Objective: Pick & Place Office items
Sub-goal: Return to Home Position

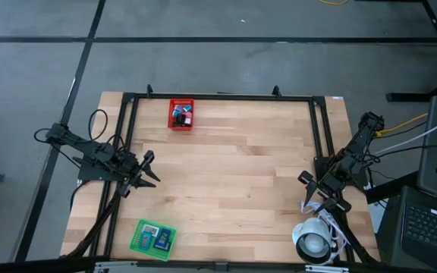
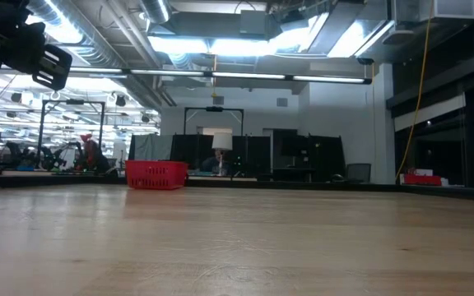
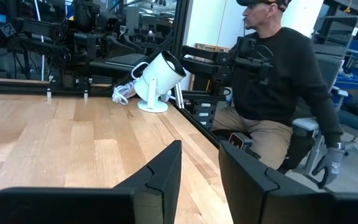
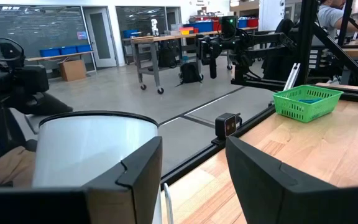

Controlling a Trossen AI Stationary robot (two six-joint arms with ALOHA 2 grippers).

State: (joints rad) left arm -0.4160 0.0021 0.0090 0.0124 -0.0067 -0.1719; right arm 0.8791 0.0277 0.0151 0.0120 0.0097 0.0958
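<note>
Left end effector (image 3: pixel 201 147) parted, office items (image 1: pixel 158 240) indistinct

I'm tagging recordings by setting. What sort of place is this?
Likely a robotics lab in an industrial hall: bare ducts and strip lights overhead, a concrete floor, and a left arm and right arm at a wooden table.

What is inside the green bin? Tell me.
The green bin holds blue and teal office items, seen from above. Whatever lies beneath them is covered, and their count is unclear.
</note>
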